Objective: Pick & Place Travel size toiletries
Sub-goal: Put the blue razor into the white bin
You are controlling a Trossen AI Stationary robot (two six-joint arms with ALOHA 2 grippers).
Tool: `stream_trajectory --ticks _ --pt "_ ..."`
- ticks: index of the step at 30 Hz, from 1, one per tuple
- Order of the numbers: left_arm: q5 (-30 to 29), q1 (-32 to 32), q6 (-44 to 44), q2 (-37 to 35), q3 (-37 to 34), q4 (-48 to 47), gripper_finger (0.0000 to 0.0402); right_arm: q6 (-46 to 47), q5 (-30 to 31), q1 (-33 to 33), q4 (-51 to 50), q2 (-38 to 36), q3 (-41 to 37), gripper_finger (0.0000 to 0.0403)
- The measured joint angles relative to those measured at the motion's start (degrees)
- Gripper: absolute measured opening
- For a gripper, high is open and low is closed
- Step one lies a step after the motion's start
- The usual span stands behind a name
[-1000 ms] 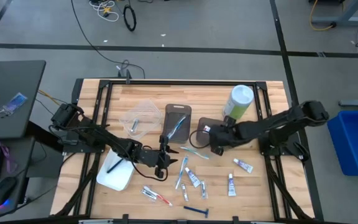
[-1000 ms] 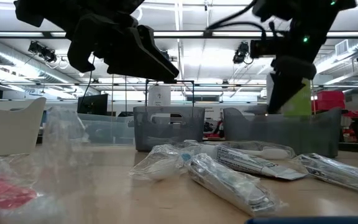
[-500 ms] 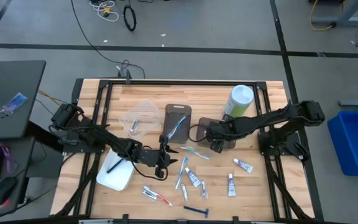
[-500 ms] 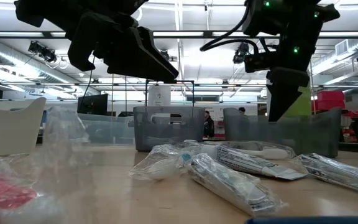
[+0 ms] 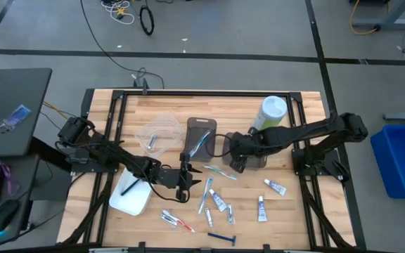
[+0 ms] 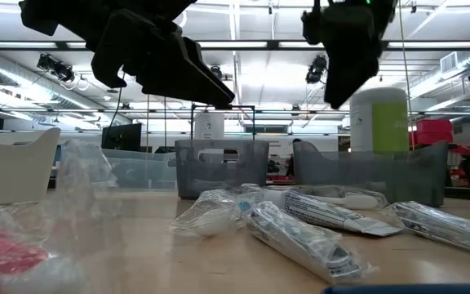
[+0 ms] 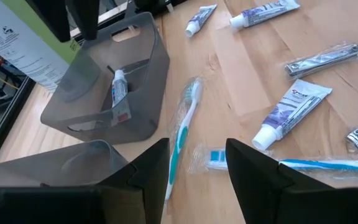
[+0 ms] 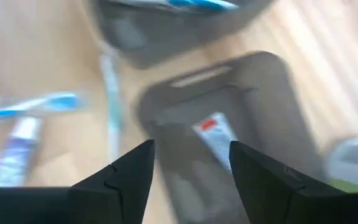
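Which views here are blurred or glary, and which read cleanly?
Right wrist view: smeared throughout, the bin and its packet soft. Low view: bright ceiling lights behind, both arms dark silhouettes. Left wrist view: sharp on the toothbrush. High view: evenly lit.

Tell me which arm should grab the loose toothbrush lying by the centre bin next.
Left, probably. The left gripper hangs open beside that toothbrush, empty. The right gripper sits above the right bin.

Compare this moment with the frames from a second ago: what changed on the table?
The right gripper rose higher over the right-hand dark bin, jaws now open and empty; a small tube lies in that bin. The left gripper, the middle bin, the green canister and the loose toiletries did not move.
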Motion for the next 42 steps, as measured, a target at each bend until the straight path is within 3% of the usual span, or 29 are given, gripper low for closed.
stream_trajectory --ticks 5,9,13,24,32,42 --pt "0.00 0.00 -2.19 0.00 0.00 0.00 0.0165 0.09 -8.74 1.20 4.95 0.00 0.71 0.0203" --pt "0.00 0.00 -7.44 0.00 -0.02 0.00 0.0165 -0.01 -10.67 3.89 8.73 0.00 0.45 0.0199" --pt "0.00 0.00 -13.55 0.00 -0.01 0.01 0.0165 -1.42 -7.57 7.52 10.90 0.00 0.38 0.0202" --pt "0.02 0.00 -29.60 0.00 0.00 0.00 0.0165 -12.71 9.47 11.81 15.34 0.00 0.33 0.0214" --pt "5.03 -0.02 -33.44 0.00 -0.01 0.02 0.0163 -20.49 9.72 10.46 19.64 0.02 0.27 0.0210" --pt "4.50 0.00 -36.87 0.00 -0.01 0.02 0.0162 -26.19 9.20 8.84 22.01 0.02 0.27 0.0197"
